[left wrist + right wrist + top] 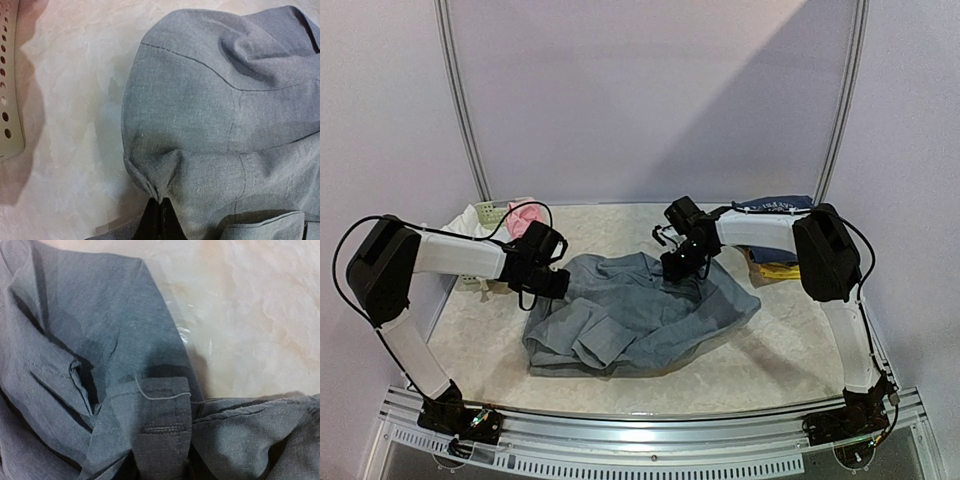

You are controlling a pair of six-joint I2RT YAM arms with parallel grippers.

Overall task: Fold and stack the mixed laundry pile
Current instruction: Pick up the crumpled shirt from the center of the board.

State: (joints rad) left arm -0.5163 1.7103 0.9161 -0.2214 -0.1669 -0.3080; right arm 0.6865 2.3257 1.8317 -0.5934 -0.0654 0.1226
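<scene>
The grey shirt lies crumpled in the middle of the table. My left gripper is shut on a pinched fold at its left edge; in the left wrist view its dark fingers meet on the fold of shirt. My right gripper sits at its far edge. There the tab with a buttonhole runs down between the right gripper jaws, which are closing on it from both sides. A navy tee lies at the back right. Pink and white pieces are at the back left.
A pale-green lattice basket stands at the back left, close to my left arm; its wall shows beside the shirt. A yellow cloth lies under the right forearm. Straight metal posts rise at the back.
</scene>
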